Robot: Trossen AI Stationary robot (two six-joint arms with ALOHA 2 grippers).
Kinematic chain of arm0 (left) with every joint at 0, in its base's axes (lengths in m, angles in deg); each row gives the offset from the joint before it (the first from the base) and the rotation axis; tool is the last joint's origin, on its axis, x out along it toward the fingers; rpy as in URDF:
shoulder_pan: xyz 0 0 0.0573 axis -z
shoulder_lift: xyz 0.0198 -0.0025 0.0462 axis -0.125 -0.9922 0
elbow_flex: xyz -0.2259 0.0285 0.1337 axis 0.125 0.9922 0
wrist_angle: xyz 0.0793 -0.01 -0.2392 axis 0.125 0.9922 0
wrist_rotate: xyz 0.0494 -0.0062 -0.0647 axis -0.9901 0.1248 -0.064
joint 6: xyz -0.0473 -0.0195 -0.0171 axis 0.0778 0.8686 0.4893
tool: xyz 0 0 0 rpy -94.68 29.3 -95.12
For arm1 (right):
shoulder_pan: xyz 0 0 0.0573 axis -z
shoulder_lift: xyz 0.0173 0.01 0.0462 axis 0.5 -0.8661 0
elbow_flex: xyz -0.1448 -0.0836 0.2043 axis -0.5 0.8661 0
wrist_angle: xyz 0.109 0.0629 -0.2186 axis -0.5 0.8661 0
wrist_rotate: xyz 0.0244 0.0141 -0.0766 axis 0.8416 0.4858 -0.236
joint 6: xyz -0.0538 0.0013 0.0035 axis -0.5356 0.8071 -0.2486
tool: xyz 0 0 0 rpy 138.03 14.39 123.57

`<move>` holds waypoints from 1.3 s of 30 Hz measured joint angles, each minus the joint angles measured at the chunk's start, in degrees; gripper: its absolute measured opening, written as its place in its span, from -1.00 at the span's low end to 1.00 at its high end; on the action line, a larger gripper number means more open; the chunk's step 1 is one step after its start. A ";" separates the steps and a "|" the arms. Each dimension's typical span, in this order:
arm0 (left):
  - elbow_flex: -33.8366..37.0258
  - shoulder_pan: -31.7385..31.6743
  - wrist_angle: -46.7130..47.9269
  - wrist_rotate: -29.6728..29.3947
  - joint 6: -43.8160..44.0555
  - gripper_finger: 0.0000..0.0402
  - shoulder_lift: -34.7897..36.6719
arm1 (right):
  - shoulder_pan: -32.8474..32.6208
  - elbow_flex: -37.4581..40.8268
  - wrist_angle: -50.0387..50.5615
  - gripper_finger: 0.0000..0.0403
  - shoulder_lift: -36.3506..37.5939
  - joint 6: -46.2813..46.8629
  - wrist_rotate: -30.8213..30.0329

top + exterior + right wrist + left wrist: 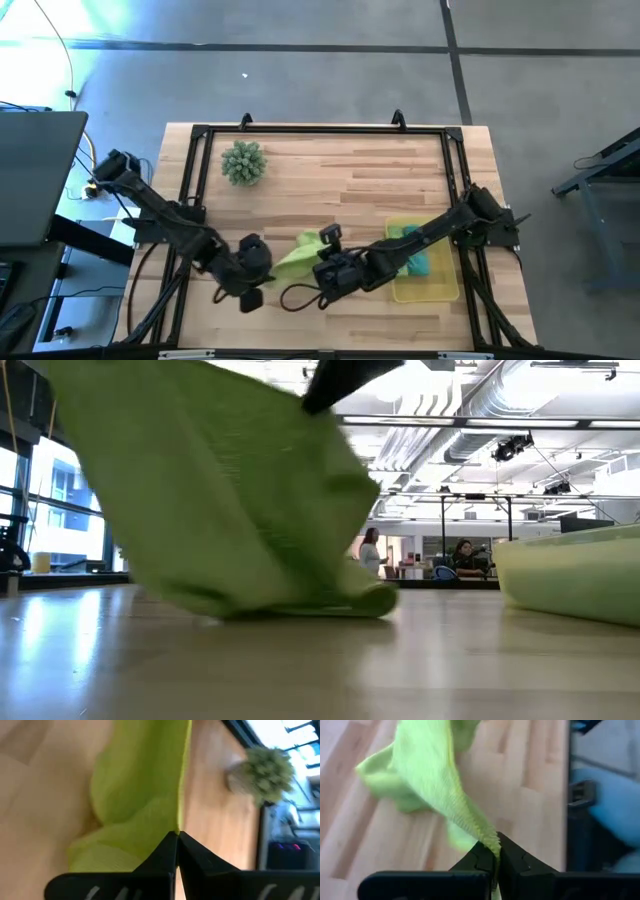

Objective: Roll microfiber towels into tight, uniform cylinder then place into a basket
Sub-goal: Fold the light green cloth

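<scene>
A lime green towel (296,257) is held between my two grippers near the table's front edge. Its lower part rests on the wood (330,600). My left gripper (258,275) is shut on the towel's left end. My right gripper (320,262) is shut on its right side. The yellow basket (440,288) stands to the right with a teal towel (418,258) lying in it. A second lime towel lies there beside the teal one. My left gripper pinches a bunched corner of the towel (490,839) between its two shut fingers. The cloth stretches away from the fingers in a narrow gathered strip, and its far part lies crumpled on the table (395,785). My right gripper pinches the towel's edge (178,826) between its two shut fingers. The edge runs straight away from the fingertips. The cloth hangs beside it in loose folds (125,820), lifted at this side, as the low view (230,480) shows.
A spiky green plant ball (243,162) stands at the far left of the table. A black frame (320,130) runs round the table's edge. A black cable (295,296) loop hangs from my right gripper. Bare wood lies across the table's middle.
</scene>
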 joint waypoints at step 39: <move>0.02 -3.62 -6.73 3.45 7.03 -1.00 -3.06 | 5.04 46.70 -57.31 -0.34 8.75 20.67 6.51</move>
